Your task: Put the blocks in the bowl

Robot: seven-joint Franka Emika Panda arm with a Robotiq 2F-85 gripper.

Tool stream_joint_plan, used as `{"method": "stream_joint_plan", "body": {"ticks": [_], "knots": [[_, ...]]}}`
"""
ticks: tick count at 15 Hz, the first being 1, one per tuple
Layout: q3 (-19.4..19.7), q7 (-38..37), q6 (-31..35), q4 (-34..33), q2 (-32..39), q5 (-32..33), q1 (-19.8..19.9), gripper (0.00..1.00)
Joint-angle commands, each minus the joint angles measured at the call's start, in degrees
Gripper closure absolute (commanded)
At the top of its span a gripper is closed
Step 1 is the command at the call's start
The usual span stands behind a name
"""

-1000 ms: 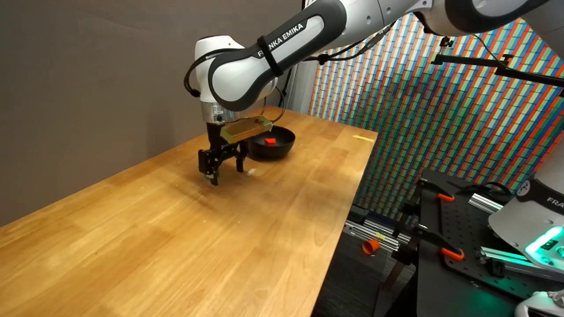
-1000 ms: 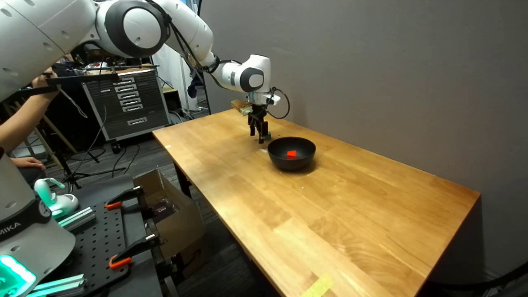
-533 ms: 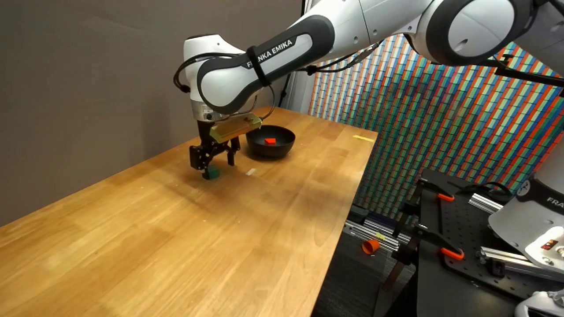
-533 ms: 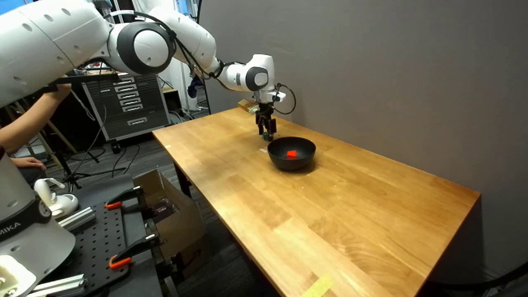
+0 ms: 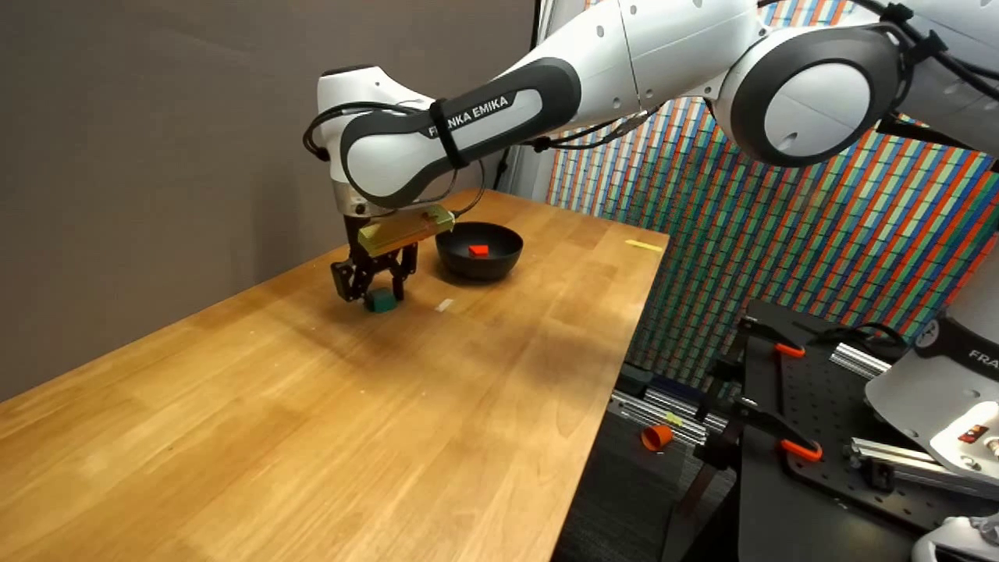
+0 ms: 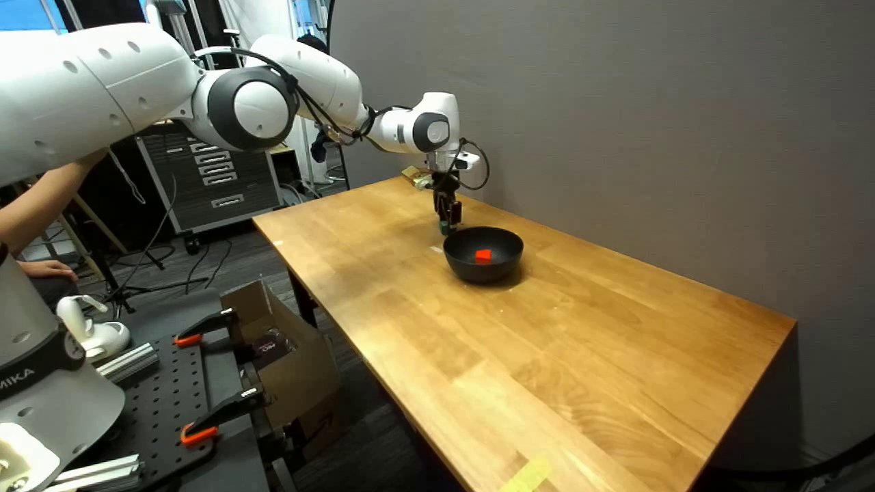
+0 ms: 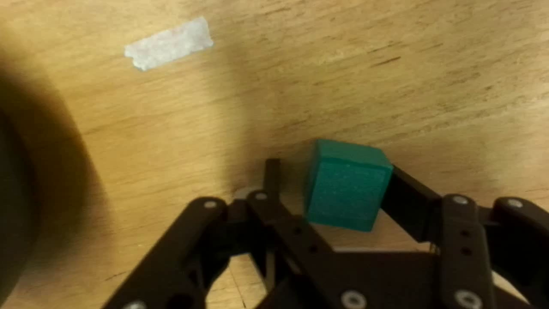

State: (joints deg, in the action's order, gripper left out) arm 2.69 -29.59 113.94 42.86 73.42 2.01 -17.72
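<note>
Straddling the green block (image 7: 349,195), the gripper (image 7: 333,178) points down at the table (image 5: 437,437), its fingers (image 7: 272,178) parted a little wider than the block. In the wrist view a narrow gap shows between the block and the finger at left, while the finger at right meets the block's side or stands just beside it; I cannot tell which. The block rests on the table, near a short strip of whitish tape (image 7: 169,43). Just beside the gripper sits the black bowl (image 6: 482,275), upright, its dark curve blurred at the left edge of the wrist view. The red block (image 6: 483,256) lies inside it, visible in both exterior views. Above the gripper, a yellow-green housing (image 5: 406,230) juts from the wrist of the white arm (image 5: 663,55), which reaches over the table. A grey wall (image 6: 649,137) runs along the table's long side, and farther out yellow tape (image 5: 644,245) is stuck near the table's end. Beyond the table's edge an orange cup (image 5: 656,437) lies low down, and in an exterior view a person's forearm (image 6: 44,196) shows below the white arm.
</note>
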Motion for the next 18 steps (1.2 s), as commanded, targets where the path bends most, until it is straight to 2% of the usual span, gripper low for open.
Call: {"method": "stream_joint_plan", "body": {"ticks": [1, 3, 11, 18], "knots": [[1.0, -3.6, -4.6, -6.1, 2.9, 0.2, -0.4, 0.73], [2.3, -6.1, -5.1, -4.9, 0.9, 1.4, -1.3, 0.85], [8.9, -14.8, -6.8, 3.6, -9.1, 6.9, -5.5, 0.85], [14.9, -23.2, -6.5, 20.3, -21.5, 8.9, -6.5, 0.84]]}}
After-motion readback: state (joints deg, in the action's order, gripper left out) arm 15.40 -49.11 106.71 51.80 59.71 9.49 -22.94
